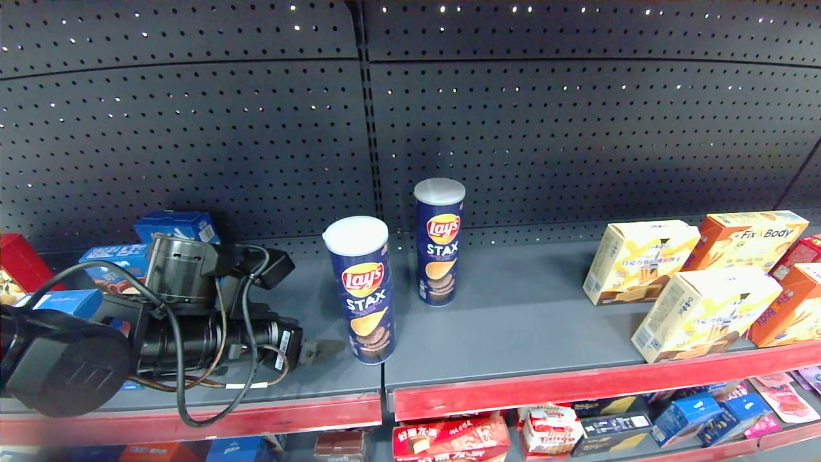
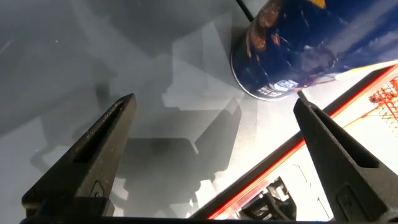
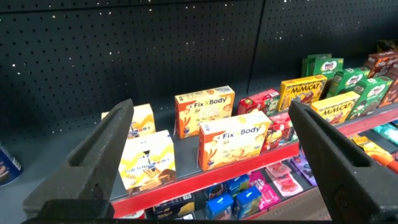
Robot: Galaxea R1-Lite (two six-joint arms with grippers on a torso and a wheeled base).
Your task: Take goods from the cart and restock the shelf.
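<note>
Two dark blue chip cans with white lids stand upright on the grey shelf (image 1: 513, 321): one near the front edge (image 1: 362, 292), one farther back (image 1: 439, 240). My left gripper (image 1: 324, 350) lies low over the shelf just left of the front can, and nothing is between its fingers. In the left wrist view the left gripper (image 2: 214, 102) is open, with the base of the front can (image 2: 292, 50) just beyond its fingertips. In the right wrist view my right gripper (image 3: 211, 107) is open and empty, held off from the shelf and facing the boxed snacks.
Blue boxes (image 1: 176, 224) stand behind my left arm. Yellow boxes (image 1: 641, 260) and orange boxes (image 1: 744, 240) fill the shelf's right side. A red lip (image 1: 577, 382) runs along the shelf front, with more goods below. The perforated back panel (image 1: 513, 128) closes the rear.
</note>
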